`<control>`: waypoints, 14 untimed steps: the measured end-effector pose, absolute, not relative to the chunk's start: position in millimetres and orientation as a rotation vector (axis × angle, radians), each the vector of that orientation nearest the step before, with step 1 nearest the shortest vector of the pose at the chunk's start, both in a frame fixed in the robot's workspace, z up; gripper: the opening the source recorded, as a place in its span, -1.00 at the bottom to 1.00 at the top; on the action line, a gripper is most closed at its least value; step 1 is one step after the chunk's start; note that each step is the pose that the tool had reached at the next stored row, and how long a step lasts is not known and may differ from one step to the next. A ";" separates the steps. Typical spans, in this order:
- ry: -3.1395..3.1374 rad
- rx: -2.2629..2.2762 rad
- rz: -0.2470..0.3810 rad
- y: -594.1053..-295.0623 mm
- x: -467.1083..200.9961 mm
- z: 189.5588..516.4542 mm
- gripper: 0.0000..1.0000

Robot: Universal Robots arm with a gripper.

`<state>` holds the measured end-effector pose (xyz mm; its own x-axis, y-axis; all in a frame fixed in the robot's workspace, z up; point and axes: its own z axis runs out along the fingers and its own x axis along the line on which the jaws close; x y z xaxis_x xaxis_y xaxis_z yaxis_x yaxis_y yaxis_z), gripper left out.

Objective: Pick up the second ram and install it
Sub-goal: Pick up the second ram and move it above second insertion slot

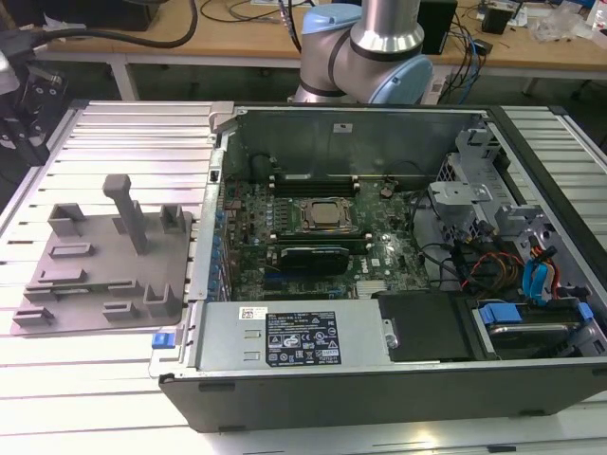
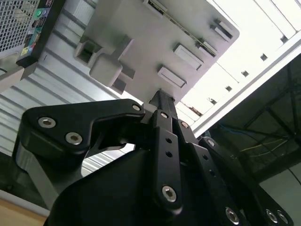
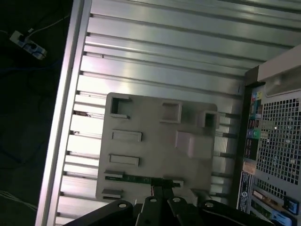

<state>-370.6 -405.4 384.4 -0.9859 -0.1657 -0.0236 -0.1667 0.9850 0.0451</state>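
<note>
Fingers (image 3: 153,197) of the black metal gripper (image 3: 162,187) are pressed together with nothing between them, and the gripper hangs above a grey plastic plate (image 3: 155,155) with upright blocks on the ribbed aluminium table (image 3: 164,56). The second ram (image 3: 134,178), a thin dark green memory stick, stands on its long edge in a slot along one edge of that plate, in line with the fingertips in the first wrist view. In the exterior view, the plate lies to the left of the open black computer case (image 1: 379,398).

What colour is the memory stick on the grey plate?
Dark green; the second ram shows best in the first wrist view.
</note>
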 end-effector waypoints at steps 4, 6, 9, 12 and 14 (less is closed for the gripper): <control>3.103 -0.350 0.074 -405.3 -370.6 384.4 -0.84; 3.097 -0.403 0.075 -405.4 -370.5 384.4 -0.84; 3.090 -0.457 0.075 -405.3 -370.6 384.4 -0.84; 3.084 -0.505 0.075 -405.4 -370.6 384.4 -0.84; 3.076 -0.553 0.076 -405.4 -370.5 384.4 -0.84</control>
<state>-370.5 -405.4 384.4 -0.9374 -0.3476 -0.0235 -0.3483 0.9363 0.0451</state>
